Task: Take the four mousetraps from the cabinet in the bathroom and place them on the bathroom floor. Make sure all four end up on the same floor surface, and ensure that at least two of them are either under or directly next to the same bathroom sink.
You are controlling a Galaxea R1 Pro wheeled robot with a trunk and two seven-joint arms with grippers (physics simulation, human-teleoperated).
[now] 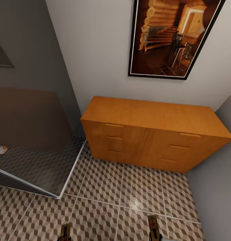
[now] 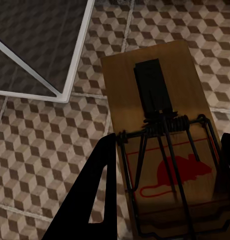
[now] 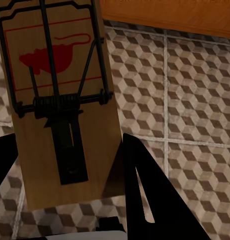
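Two arms holding mousetraps above the bathroom floor, cabinet beyond.

Nearest, the left gripper (image 2: 165, 195) is gripping a mousetrap (image 2: 160, 130), its black jaws closing on both long sides of the board, whose red mouse print and dark spring bar are facing the camera. The right gripper (image 3: 65, 180) is gripping a second mousetrap (image 3: 60, 95) in the same way, its jaws lying against the board's edges. Both traps are showing at the near edge of the head view (image 1: 65, 233) (image 1: 153, 227), hanging over the bathroom floor (image 1: 105, 201). Farther off, a glass shower screen (image 1: 35, 134) is standing at the left. The cabinet (image 1: 152, 134) is standing against the far wall, drawers shut, under a framed picture (image 1: 172, 36).
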